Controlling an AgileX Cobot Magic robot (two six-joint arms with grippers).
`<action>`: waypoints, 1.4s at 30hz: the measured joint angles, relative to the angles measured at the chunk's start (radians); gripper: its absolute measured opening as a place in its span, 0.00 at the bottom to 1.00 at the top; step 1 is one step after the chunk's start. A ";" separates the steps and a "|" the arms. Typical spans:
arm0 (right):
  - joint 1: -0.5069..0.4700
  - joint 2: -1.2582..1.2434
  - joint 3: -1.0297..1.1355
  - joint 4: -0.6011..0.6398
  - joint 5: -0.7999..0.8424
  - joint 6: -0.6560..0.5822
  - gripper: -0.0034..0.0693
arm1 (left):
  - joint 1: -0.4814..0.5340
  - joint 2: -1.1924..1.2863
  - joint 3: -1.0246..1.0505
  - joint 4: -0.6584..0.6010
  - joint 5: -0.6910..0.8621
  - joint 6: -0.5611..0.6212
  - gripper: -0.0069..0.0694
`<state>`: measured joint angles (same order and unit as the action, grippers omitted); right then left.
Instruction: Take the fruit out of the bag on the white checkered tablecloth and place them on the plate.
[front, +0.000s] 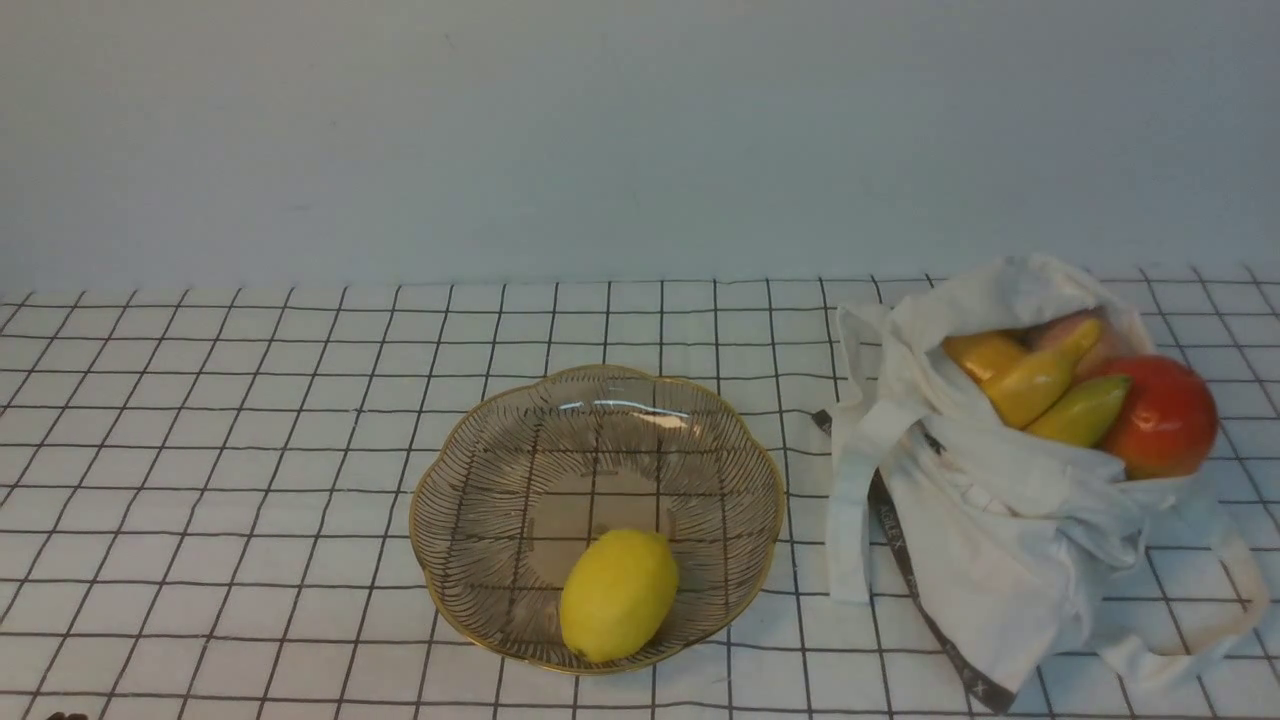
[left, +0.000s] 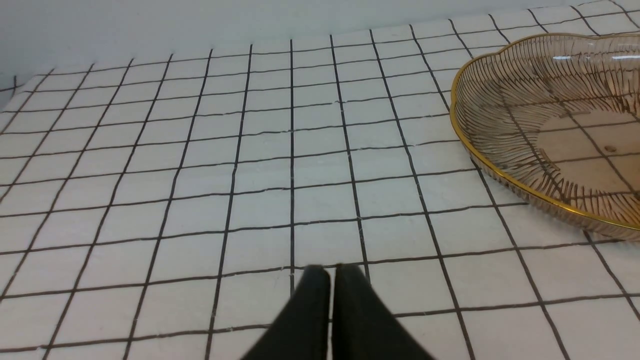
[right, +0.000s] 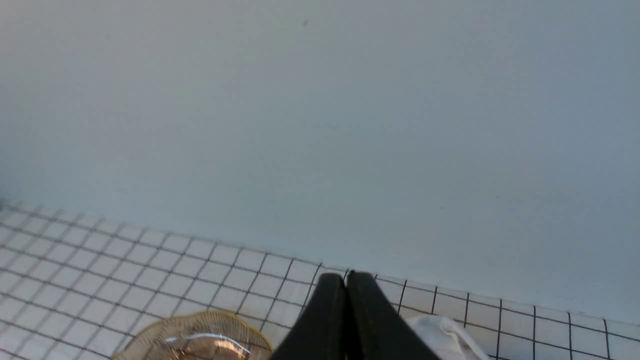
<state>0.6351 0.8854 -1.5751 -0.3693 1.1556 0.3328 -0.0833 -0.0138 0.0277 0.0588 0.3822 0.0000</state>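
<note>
Front view: lemon (front: 618, 594) lies in plate (front: 610, 435), bag (front: 1000, 540) beside it.

Left claw (left: 330, 276) and right claw (right: 346, 281) look alike — each a pair of plain matte-black fingers (left: 307, 315), smooth, tapering to rounded tips.

Glossy lemon (front: 618, 594), clear glass plate (front: 480, 480) with shiny gold rim — bag (front: 1000, 540) and tablecloth (front: 200, 450) matt cloth.

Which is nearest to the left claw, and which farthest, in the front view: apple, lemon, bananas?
1. Lemon, on the plate, middle.
2. Bananas, in the bag, right.
3. Apple, bag's far right side.
</note>
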 joint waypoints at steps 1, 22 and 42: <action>0.000 -0.059 0.046 0.000 -0.023 0.003 0.03 | 0.000 0.000 0.000 0.000 0.000 0.000 0.08; 0.000 -0.660 1.206 0.304 -0.944 0.028 0.03 | 0.000 0.000 0.000 0.000 0.000 0.000 0.08; 0.000 -0.660 1.296 0.167 -1.074 -0.080 0.03 | 0.000 0.000 0.000 0.000 0.000 0.000 0.08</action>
<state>0.6351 0.2250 -0.2793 -0.2021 0.0815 0.2526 -0.0833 -0.0138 0.0277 0.0588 0.3822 0.0000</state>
